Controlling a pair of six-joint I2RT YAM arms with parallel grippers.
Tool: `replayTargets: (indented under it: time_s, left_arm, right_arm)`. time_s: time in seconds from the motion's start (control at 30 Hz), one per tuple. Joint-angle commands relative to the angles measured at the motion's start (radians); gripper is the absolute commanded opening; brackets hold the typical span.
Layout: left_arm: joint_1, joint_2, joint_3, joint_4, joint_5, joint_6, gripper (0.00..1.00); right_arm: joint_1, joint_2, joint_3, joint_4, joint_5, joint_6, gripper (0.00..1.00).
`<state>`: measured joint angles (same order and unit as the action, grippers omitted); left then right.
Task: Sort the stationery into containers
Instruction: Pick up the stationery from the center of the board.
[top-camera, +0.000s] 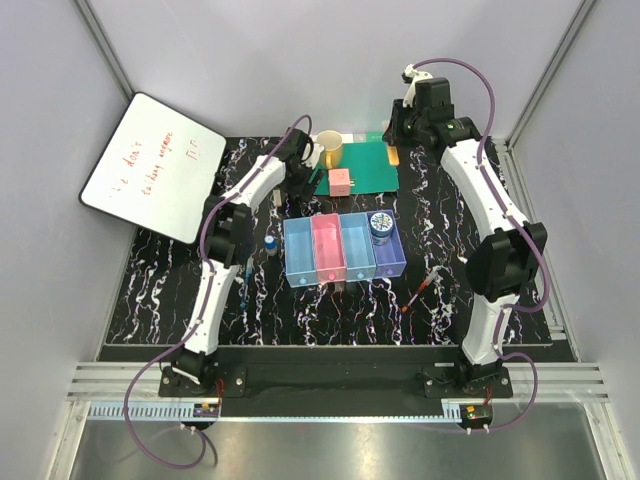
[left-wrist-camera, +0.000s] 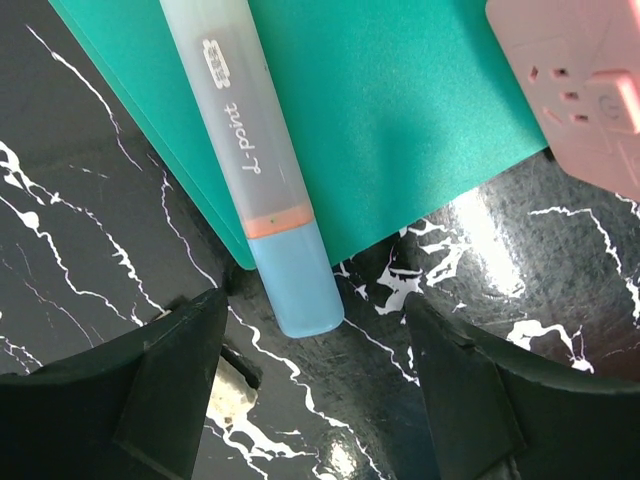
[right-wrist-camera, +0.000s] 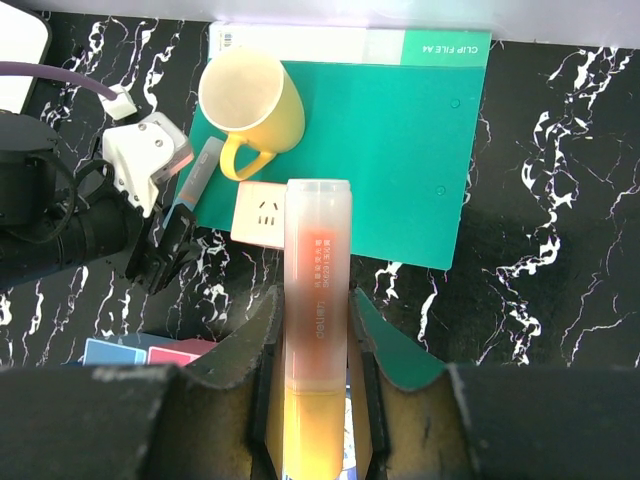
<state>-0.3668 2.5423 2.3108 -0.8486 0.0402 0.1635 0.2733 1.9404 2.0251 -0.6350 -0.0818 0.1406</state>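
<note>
A frosted marker (left-wrist-camera: 250, 160) with a light blue cap lies across the edge of the green folder (left-wrist-camera: 400, 120). My left gripper (left-wrist-camera: 315, 400) is open just short of its cap end, one finger on each side, touching nothing. It also shows in the top view (top-camera: 305, 180). My right gripper (right-wrist-camera: 315, 310) is shut on an orange marker (right-wrist-camera: 318, 260) and holds it in the air over the back of the table (top-camera: 395, 140). The four joined trays (top-camera: 300, 265) stand mid-table. The patterned tin (top-camera: 381, 225) sits in the purple tray. A blue-capped bottle (top-camera: 271, 243) and a red pen (top-camera: 420, 290) lie on the table.
A yellow cup (top-camera: 330, 150) stands on the green folder (top-camera: 370, 170), with a pink cube (top-camera: 340, 182) at its front edge. A whiteboard (top-camera: 150, 165) leans at the back left. White walls close in the back and both sides.
</note>
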Motion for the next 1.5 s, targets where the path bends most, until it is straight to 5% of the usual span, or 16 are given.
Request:
replayTargets:
  time_s: [0.0,0.43,0.6,0.77,1.0,1.47]
  left_arm:
    - [-0.004,0.009,0.039,0.062,0.006,-0.015,0.75]
    - [-0.014,0.018,0.016,0.123,-0.002,-0.012,0.72]
    - [-0.021,0.038,0.021,0.125,-0.008,-0.028,0.52]
    - [-0.024,0.055,0.021,0.123,-0.037,-0.025,0.45]
    - [-0.026,0.042,0.001,0.123,-0.083,-0.035,0.0]
    - [0.011,-0.138,-0.08,0.123,-0.135,-0.088,0.0]
  right_arm:
    - [0.009,-0.057,0.03,0.006,-0.021,0.014,0.0]
    - [0.007,-0.051,0.037,0.006,-0.015,0.022,0.0]
    - [0.009,-0.051,0.037,0.006,-0.018,0.03,0.0]
    - [0.009,-0.052,0.038,0.004,-0.021,0.037,0.0]
    - [0.009,-0.057,0.034,0.003,-0.022,0.042,0.0]
    - [0.009,-0.063,0.014,0.003,-0.012,0.03,0.0]
